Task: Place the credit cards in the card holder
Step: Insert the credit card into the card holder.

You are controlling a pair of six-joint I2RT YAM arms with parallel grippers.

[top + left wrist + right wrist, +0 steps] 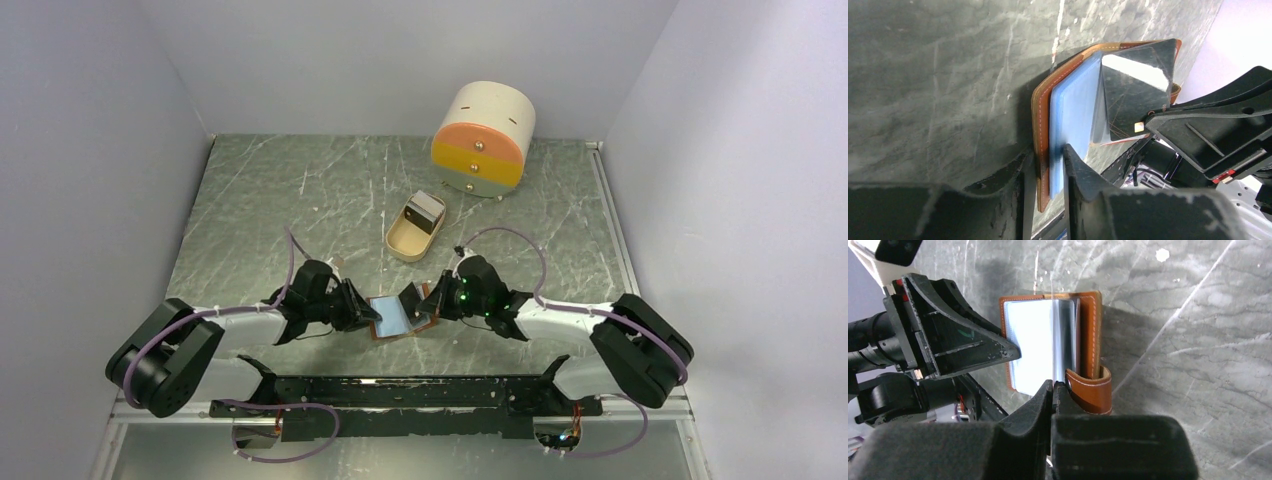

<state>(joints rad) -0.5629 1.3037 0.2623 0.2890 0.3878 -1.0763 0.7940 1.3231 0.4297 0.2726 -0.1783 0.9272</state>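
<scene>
Nearest is the black rail (400, 392) that carries both mounts at the tabletop's (290, 190) near edge, with the left arm (230, 328) and right arm (565, 318) angled inward toward each other. Between their tips, on the grey marbled surface, lies the card holder (394, 313). It is open, with its tan leather cover down and a pale blue glossy leaf facing up. The left pincer (1047, 154) straddles the holder's left edge, one finger outside the leather and the other against the blue leaf; I cannot tell whether it presses them or only stands around them. The right pincer (1052, 388) is clenched, fingertips together on a thin glossy leaf of the holder lifted off the rest, dark and mirror-like in the left wrist view. Just beside those fingertips the snap tab (1091, 390) curls over the cover's edge. Farther out, apart from the holder, sits a beige oval tray (402, 247) with a few flat grey and dark pieces standing in its far end, perhaps credit cards (428, 208), though they are too small to be sure. Farthest back stands a round cream-and-orange drawer box (480, 140).
</scene>
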